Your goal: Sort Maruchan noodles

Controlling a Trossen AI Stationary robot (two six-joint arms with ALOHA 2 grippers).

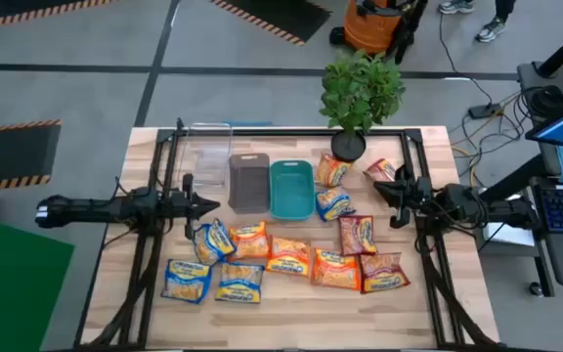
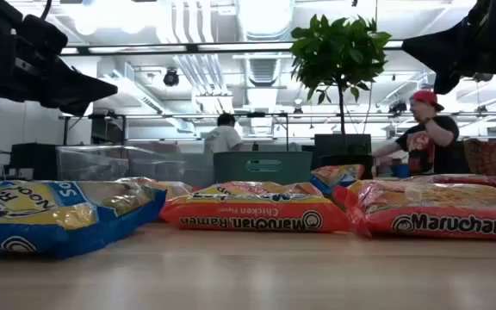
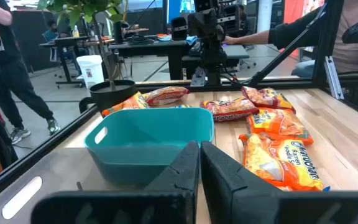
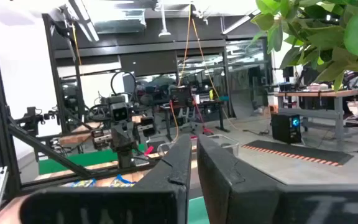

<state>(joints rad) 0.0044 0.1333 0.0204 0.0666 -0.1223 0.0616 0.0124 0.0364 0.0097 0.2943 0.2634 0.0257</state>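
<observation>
Wooden table (image 1: 291, 303) carries the noodles (image 1: 286, 256), flat crinkled packets in blue-and-yellow, orange and red wrappers, spread across its near half and up toward the plant (image 1: 360, 93) at the far edge. Clear (image 1: 209, 147), grey (image 1: 248, 181) and teal (image 1: 291, 188) bins stand at mid-table. In the low view, front packets hide those behind. Left gripper (image 1: 213, 204) hovers at the left side, right gripper (image 1: 381, 191) at the right, both pinched closed and holding nothing.
</observation>
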